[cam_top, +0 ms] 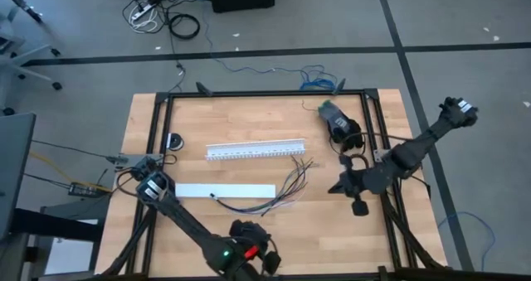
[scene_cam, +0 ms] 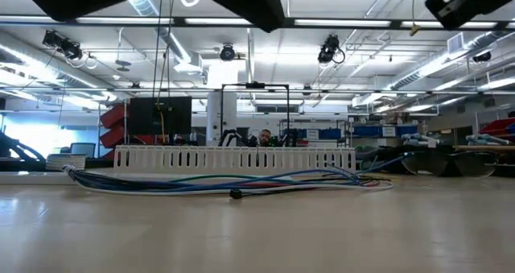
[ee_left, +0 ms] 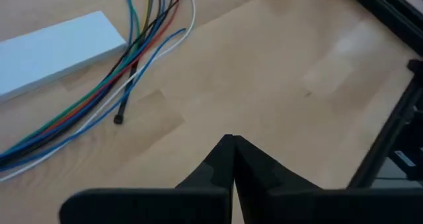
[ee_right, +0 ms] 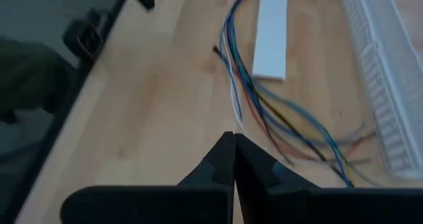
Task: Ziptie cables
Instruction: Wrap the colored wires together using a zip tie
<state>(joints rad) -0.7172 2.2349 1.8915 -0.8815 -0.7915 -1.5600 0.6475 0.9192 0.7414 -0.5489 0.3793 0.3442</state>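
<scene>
The cables [cam_top: 286,186], a loose bunch of thin coloured wires, lie flat on the wooden table between the arms and also show in the wrist views [ee_left: 142,49] [ee_right: 277,121]. Among them lies a thin black strip, the ziptie [ee_left: 125,95], its knobbed end [scene_cam: 235,194] resting on the table near the white flat strip. My left gripper [cam_top: 251,231] is shut near the table's front edge, short of the cables, its fingers [ee_left: 228,164] empty. My right gripper [cam_top: 334,186] is shut to the right of the cables, raised above the table, its fingers [ee_right: 228,161] empty.
A long white slotted channel [cam_top: 257,151] lies beyond the cables, and a white flat strip [cam_top: 224,190] lies to their left. A black device [cam_top: 338,122] sits at the far right and a round black object [cam_top: 174,140] at the far left. A black frame [cam_top: 265,94] borders the table.
</scene>
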